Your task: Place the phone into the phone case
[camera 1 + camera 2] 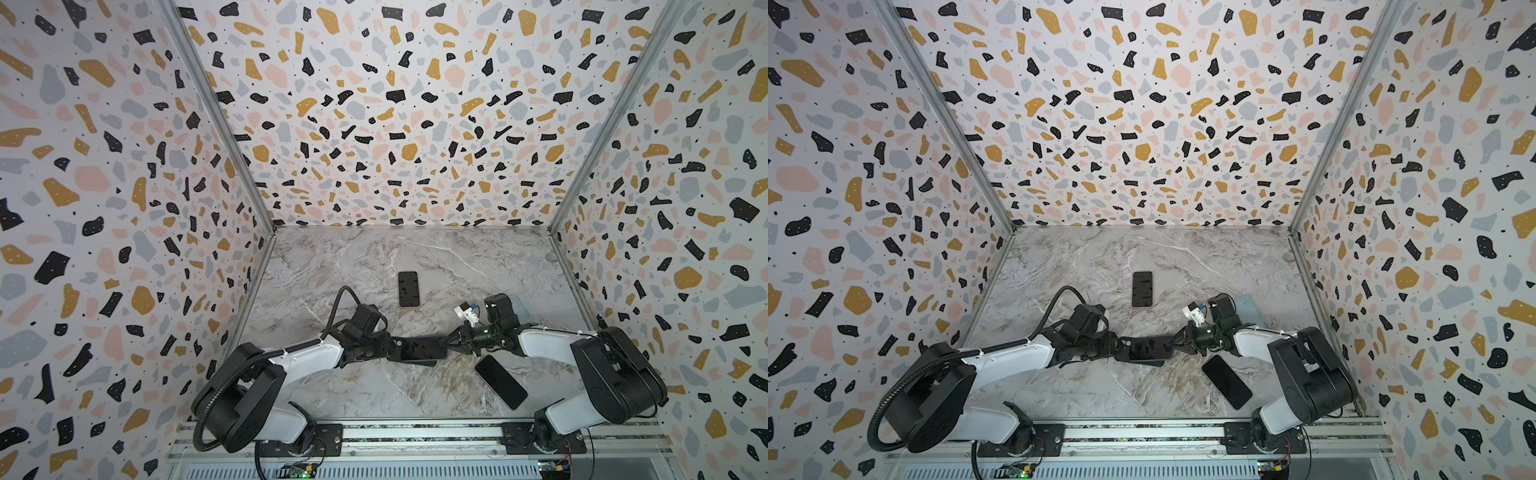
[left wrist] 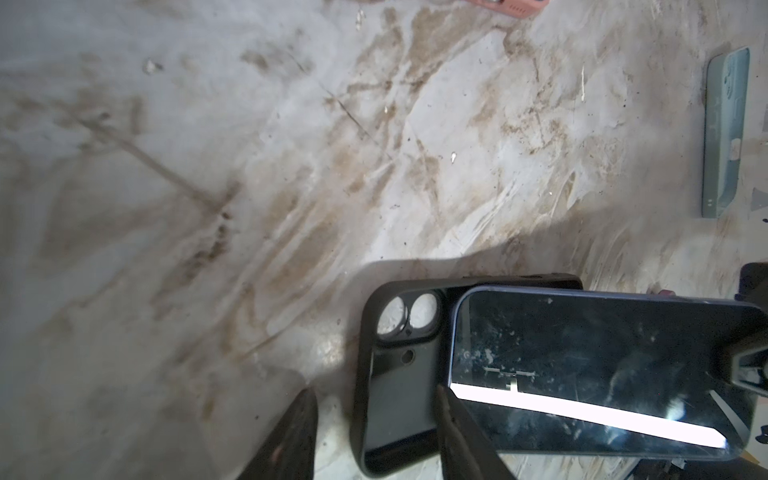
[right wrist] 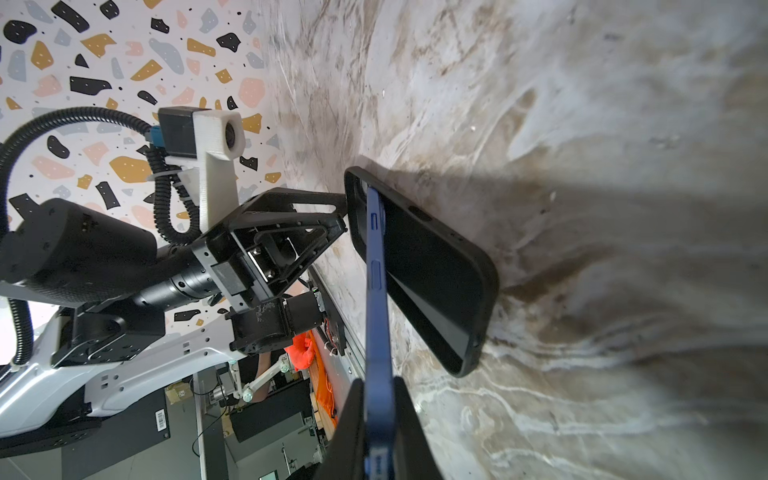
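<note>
The black phone case lies in the middle of the table, its camera cut-out end toward my left gripper. One of that gripper's fingers lies over the case's inside. The other finger stands off the case's end, and a strip of table shows between them. My right gripper is shut on one end of the blue-edged phone. The phone slants screen-up over the case and hides most of it; only the camera end shows. In both top views the phone bridges the two grippers.
A second dark phone lies flat farther back. A third lies at an angle by the right arm's base. A teal case sits behind the right arm. Patterned walls close three sides, and a metal rail runs along the front.
</note>
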